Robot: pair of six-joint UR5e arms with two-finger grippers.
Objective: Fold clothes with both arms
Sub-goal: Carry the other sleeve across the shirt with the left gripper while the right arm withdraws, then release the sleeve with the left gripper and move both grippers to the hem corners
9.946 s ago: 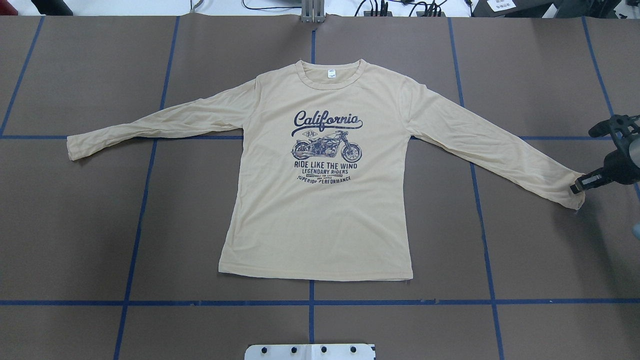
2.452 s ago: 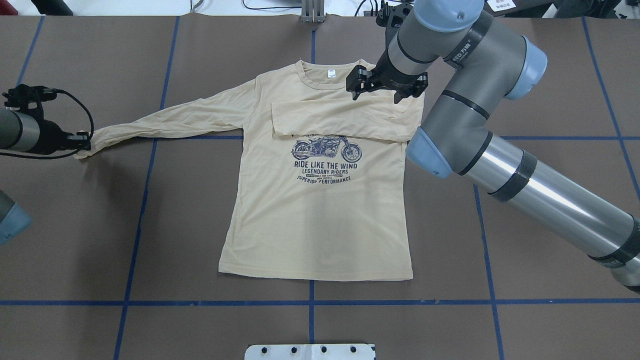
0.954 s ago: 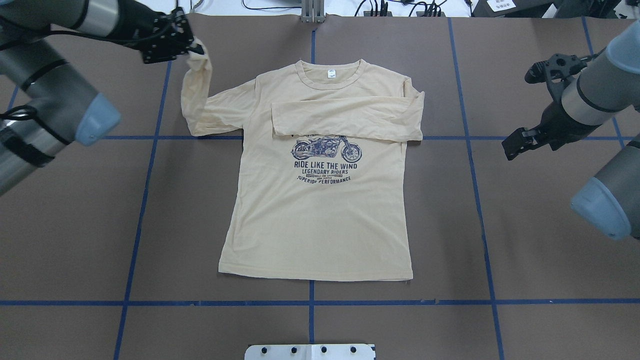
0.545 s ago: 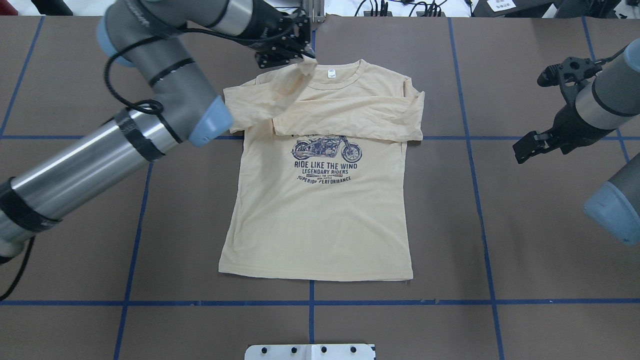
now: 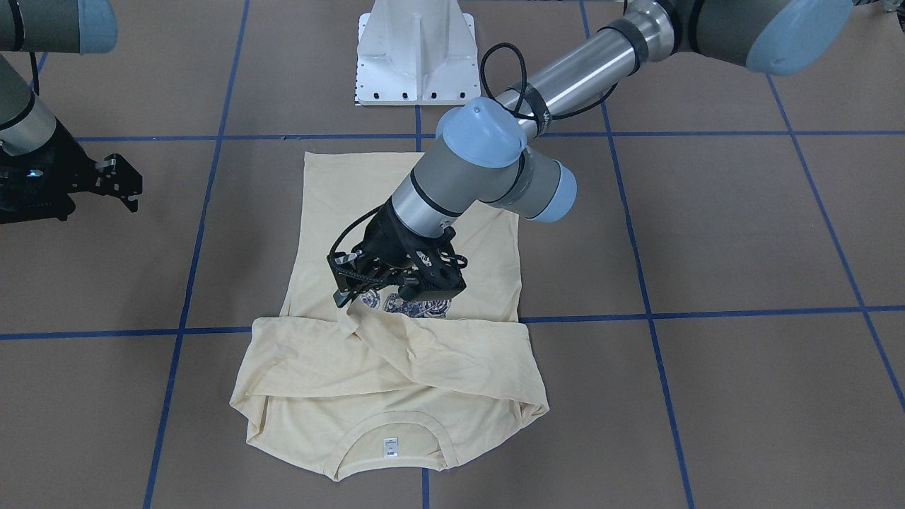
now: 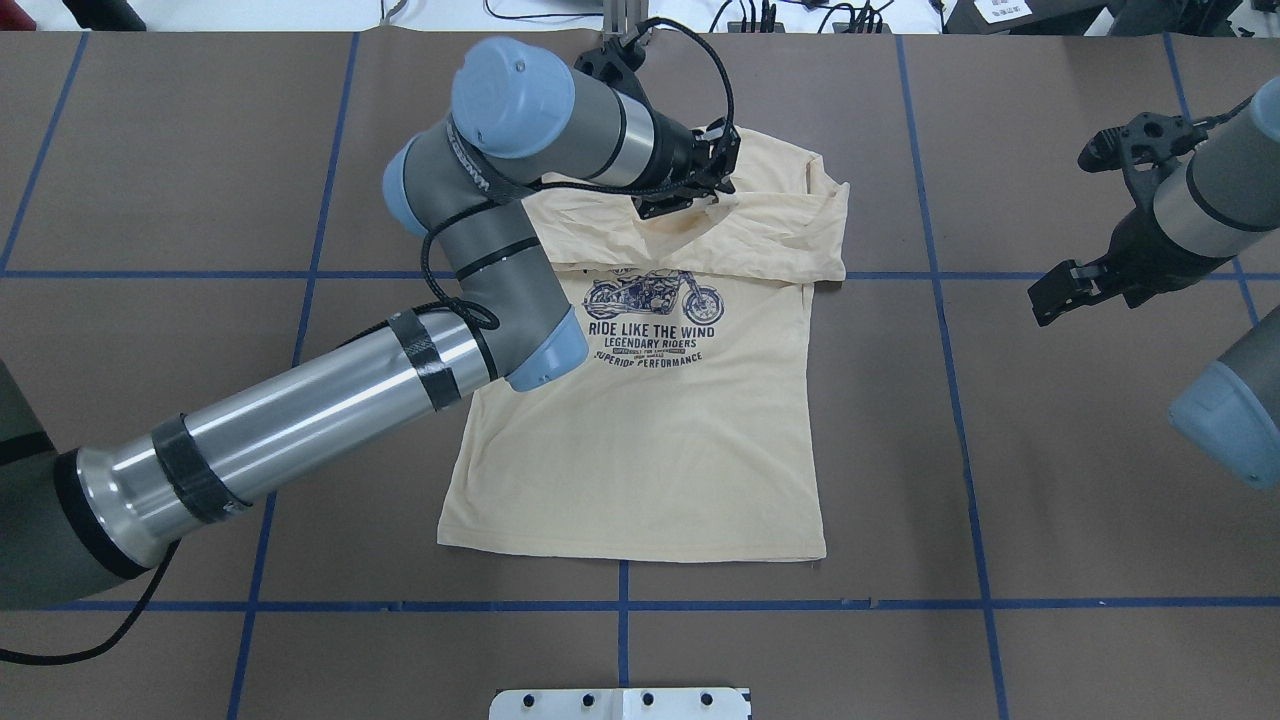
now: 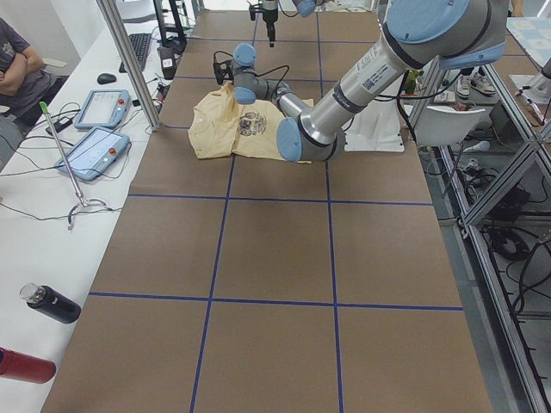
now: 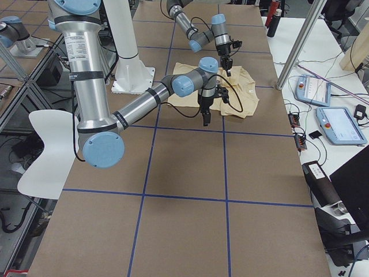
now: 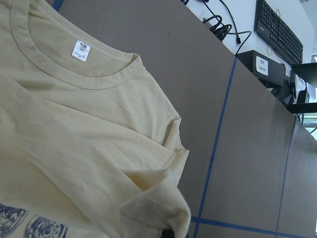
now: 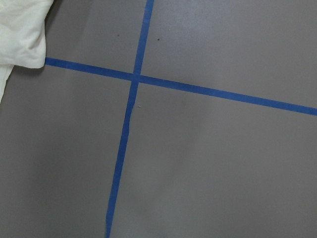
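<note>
The shirt point(image 6: 650, 450) lies front-up mid-bench point(image 6: 1000, 450). One sleeve point(image 6: 770, 240) is already folded across the chest. My left hand point(image 6: 690, 203) is clenched on the other cuff point(image 9: 148, 210), holding it over that sleeve. My right hand point(image 6: 1050, 290) hangs released and empty, well aside. I judge that laying this sleeve down and folding the body remain. The print reads "RIDE LIKE THE WIND", "LEGENDARY RIDERS", "SUPERIOR PERFORMANCE". The neck label point(image 9: 81, 49) is illegible.

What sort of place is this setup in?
Probably a robotics lab: left arm and right arm over a brown table taped with a blue grid, teach pendants on a side bench.
</note>
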